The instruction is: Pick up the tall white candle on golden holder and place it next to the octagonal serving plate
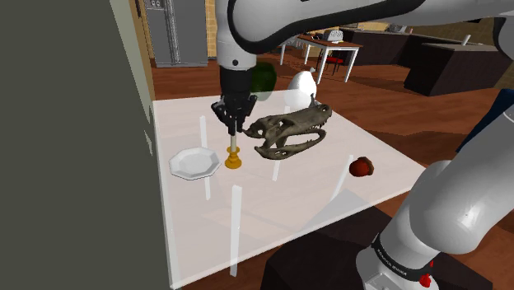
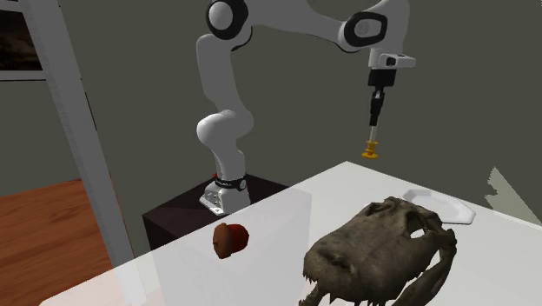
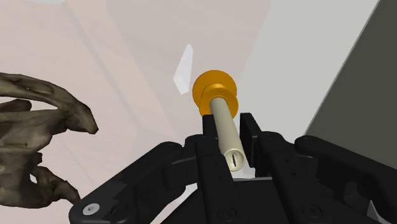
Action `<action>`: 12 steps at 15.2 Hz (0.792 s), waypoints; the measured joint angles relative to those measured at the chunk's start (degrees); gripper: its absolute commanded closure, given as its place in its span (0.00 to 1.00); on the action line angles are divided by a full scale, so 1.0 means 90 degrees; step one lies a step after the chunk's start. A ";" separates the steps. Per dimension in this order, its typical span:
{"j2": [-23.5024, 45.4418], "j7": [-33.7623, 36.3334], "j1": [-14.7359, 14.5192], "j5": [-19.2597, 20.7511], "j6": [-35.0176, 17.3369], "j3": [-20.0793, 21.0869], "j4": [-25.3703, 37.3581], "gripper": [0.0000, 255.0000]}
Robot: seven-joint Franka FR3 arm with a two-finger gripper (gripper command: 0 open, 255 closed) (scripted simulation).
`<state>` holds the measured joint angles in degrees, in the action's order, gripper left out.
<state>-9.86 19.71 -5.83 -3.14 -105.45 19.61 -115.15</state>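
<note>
The translucent table bears a plate, skull and brown lump.

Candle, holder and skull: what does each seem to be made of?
The candle is probably wax: matte, cream, smooth. The holder may be brass or gilded metal: even orange-gold, little shine, so uncertain. The skull looks like old bone: mottled grey-brown, rough, toothed.

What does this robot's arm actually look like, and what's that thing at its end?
The arm is a chain of smooth, rounded white segments with dark caps at the joints. Near its foot sits a black band with small white lettering and a red spot. At the tip is an all-black gripper with two slim fingers. No loose cables show.
</note>
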 measured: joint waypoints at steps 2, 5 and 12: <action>0.0017 0.0010 -0.0006 0.0001 -0.0178 0.0012 -0.0162 1.00; 0.0057 0.0006 -0.0005 0.0009 -0.0441 0.0017 -0.0388 1.00; 0.0183 0.0034 -0.0014 0.0038 -0.1046 0.0048 -0.0872 1.00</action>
<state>-8.21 20.01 -5.95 -2.80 -114.86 20.05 -123.00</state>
